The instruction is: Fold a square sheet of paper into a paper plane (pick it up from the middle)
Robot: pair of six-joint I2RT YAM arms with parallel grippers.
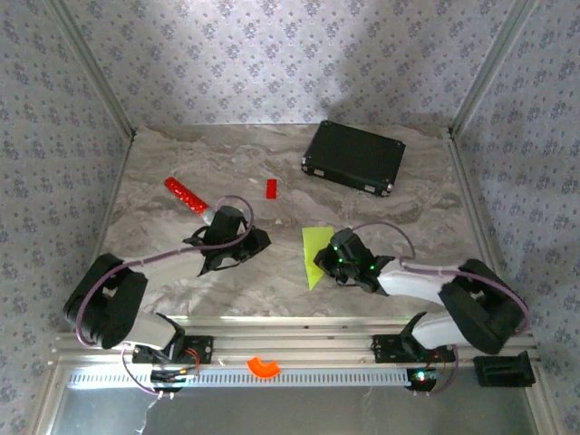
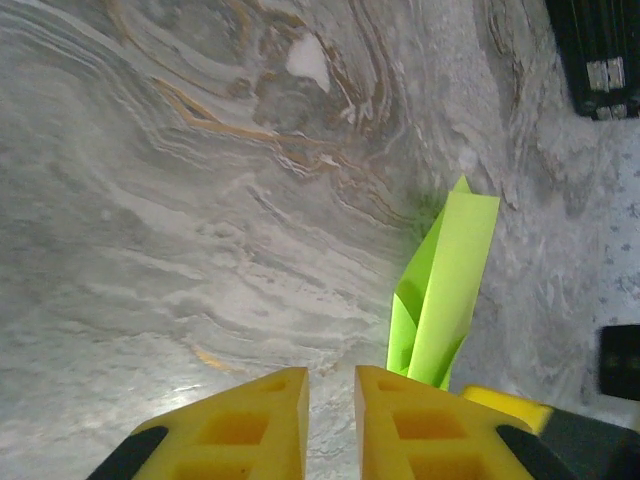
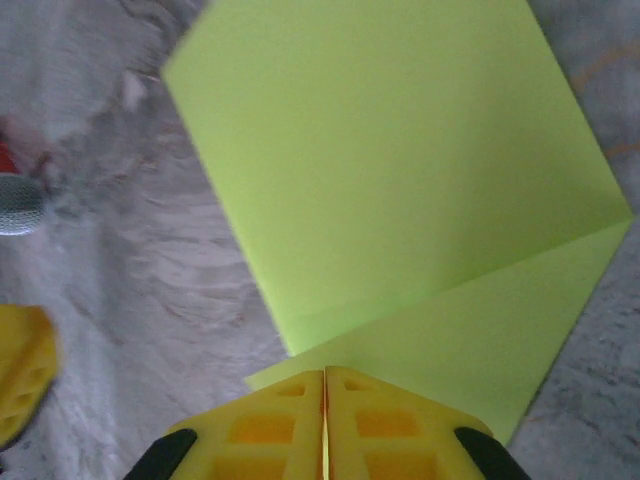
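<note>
Right gripper [image 3: 325, 372] shut, empty, over part-folded lime paper sheet [image 3: 400, 180], judged light, limp, crease-prone, best pinched at folded edge; left gripper [image 2: 330, 375] slightly parted, empty.

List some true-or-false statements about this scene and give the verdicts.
1. The right gripper is shut on an edge of the lime paper. False: its closed fingers are over the paper, with no edge between them.
2. The left gripper grips the paper. False: its jaws stand slightly apart with nothing between them.
3. The black case is closed. True.
4. The red stick lies on the paper. False: it lies apart, over by the left arm.
</note>
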